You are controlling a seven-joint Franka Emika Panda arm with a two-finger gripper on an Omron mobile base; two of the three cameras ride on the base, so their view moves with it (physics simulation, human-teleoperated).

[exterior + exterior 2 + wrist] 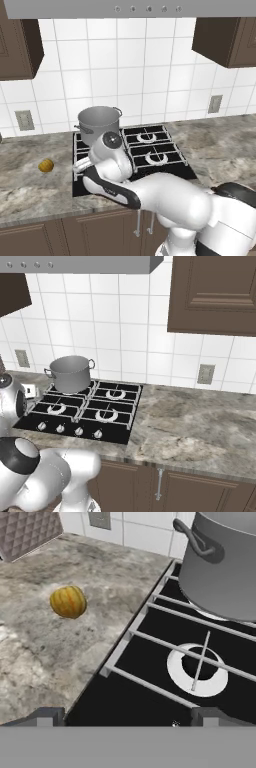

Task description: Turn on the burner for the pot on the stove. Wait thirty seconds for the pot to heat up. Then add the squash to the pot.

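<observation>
A marble-patterned countertop (pixel 30 185) runs beneath white wall tiles in this kitchen, with the black glass stove (pixel 120 432) set into it. On the stove's rear left burner stands the tall grey pot (pixel 99 124), lid off, its loop handle facing the counter in the hand view. The white arm is bent low over the stove's left front corner, its gripper (pixel 127 714) poised above the front left burner (pixel 196 669), which sits bare under its light grey grate. The two dark fingertips stand wide apart with nothing between them, so the hand is released and empty.

The squash (pixel 68 602), a small mottled yellow-orange globe, lies on the countertop well to the left of the stove, apart from pot and arm alike.

No flame is visible at any burner. The row of four small silver knobs (pixel 69 430) along the stove's front edge appears untouched, but the step in hand is judged to be picking up the squash. Doing it well likely means reaching left to the squash on the countertop, closing the fingers squarely around it, and lifting without slipping.
</observation>
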